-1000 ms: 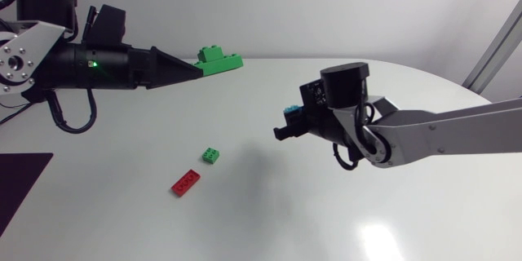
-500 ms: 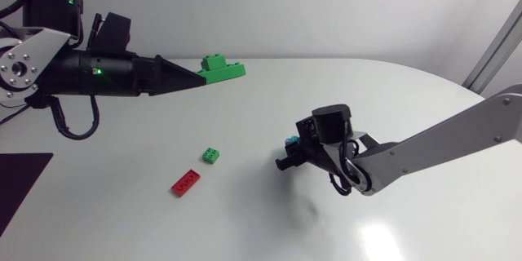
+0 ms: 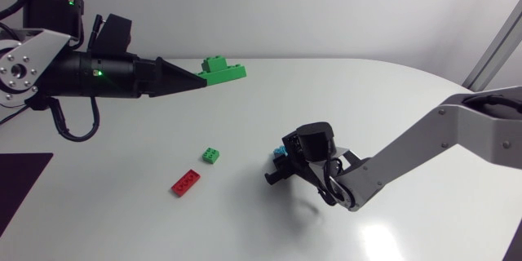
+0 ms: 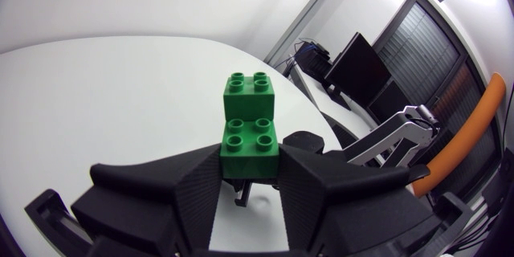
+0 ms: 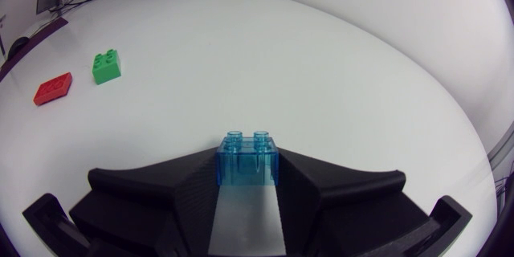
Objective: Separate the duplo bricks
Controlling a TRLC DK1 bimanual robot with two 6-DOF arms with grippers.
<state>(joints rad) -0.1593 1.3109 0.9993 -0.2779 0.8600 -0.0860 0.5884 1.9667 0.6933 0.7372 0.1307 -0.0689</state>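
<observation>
The right gripper (image 3: pixel 276 173) is clamped on a translucent blue duplo brick (image 5: pixel 247 159). In the head view it sits lower and nearer the frame's centre than a second ago, close over the counter (image 3: pixel 408 106). The left gripper (image 3: pixel 198 80), at upper left, pinches a green duplo stack (image 4: pixel 250 128) — a small brick on a longer one — barely shifted. A small green brick (image 3: pixel 211 155) and a red flat brick (image 3: pixel 187 181) lie left of centre, near each other.

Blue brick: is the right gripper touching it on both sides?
Touching. Right wrist view: the right gripper has both fingers pressed against the sides of the blue brick, with no gap visible.
</observation>
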